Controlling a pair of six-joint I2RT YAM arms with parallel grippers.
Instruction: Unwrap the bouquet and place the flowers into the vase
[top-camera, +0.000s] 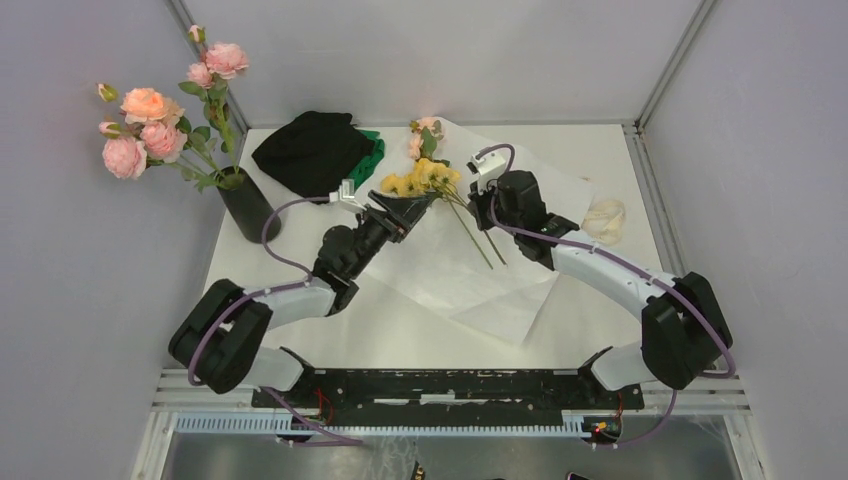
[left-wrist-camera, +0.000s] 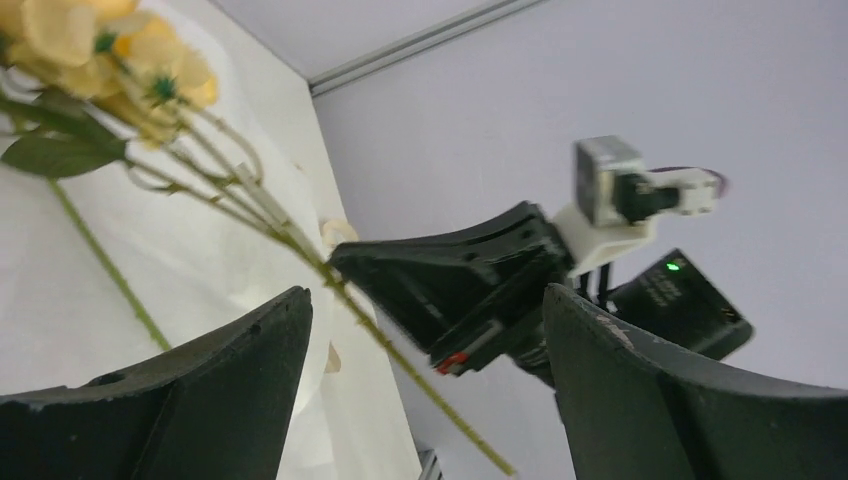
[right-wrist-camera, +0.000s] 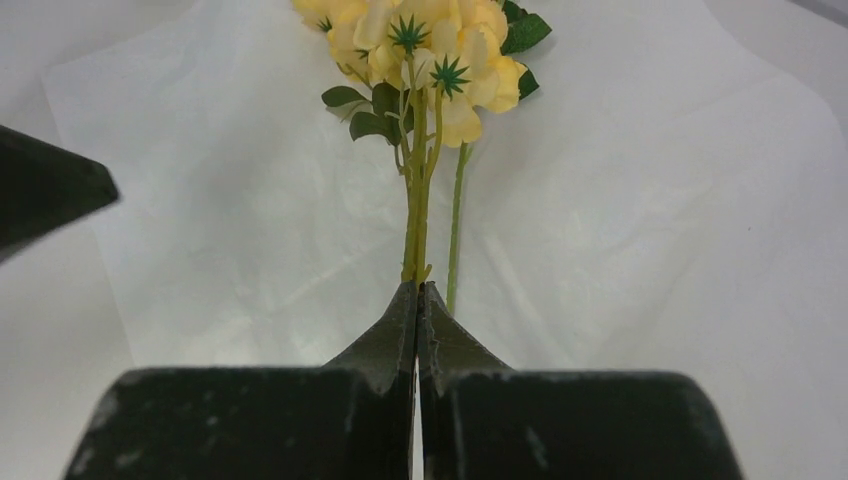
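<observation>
Right tool (right-wrist-camera: 417, 288) is clamped on the flowers' (right-wrist-camera: 430, 45) thin stems (right-wrist-camera: 414, 200) (light, springy, easily bent); left tool (left-wrist-camera: 425, 300) is held wide; a low grip is judged best.

— What is the sheet (top-camera: 470, 270) made of, from your feed?
— Thin white paper, matt and creased. On the flowers (right-wrist-camera: 470, 95) I see yellow petals like soft cloth and smooth green plastic stems.
— And the fingers?
— My right fingers (right-wrist-camera: 560, 420) are matt black plastic, scuffed with pale specks. The vase (top-camera: 248, 205) looks plain matt black; the heap (top-camera: 310, 150) I'd call soft black and green cloth.
</observation>
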